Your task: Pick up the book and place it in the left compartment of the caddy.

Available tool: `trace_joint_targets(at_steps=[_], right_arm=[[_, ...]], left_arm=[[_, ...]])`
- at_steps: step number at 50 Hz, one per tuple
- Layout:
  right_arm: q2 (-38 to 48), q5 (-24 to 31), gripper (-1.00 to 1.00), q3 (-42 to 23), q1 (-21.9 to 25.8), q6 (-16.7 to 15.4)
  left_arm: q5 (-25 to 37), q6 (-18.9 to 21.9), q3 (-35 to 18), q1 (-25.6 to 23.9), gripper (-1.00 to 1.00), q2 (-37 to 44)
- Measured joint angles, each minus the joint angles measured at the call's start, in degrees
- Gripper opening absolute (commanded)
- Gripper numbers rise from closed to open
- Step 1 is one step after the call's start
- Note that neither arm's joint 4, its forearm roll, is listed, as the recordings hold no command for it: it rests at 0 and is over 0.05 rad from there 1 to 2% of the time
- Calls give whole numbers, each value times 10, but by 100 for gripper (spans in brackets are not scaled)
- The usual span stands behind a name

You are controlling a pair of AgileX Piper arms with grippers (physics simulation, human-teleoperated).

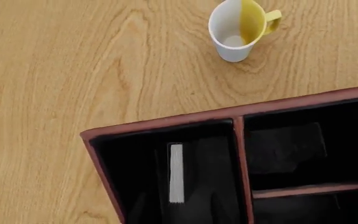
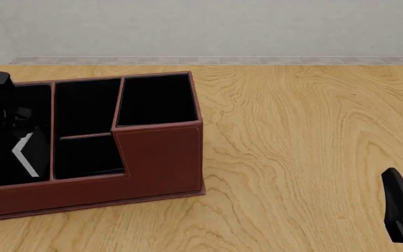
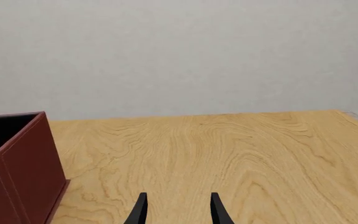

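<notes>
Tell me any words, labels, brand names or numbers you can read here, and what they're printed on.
None: no view shows any readable text.
The book: only a plain white strip of page edges shows.
The caddy: plain leather-look front with stitching.
The mug: plain white and yellow, unmarked.

Left fingers blend into the black lining around the book [image 1: 176,172], so can't tell their grip. Caddy [image 2: 161,157] gets cut off at the front view's left edge.
</notes>
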Motion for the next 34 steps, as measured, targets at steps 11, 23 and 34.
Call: trace_joint_targets(at_steps=[11,23,34], right_arm=[[0,0,100,-1,0,1],[0,-2,100,-1,1,1],[0,-3,100,-2,0,3]], left_arm=[[20,5,-3,0,100,-24],[46,4,-8,-9,100,-51],[72,4,-14,-16,100,-78]])
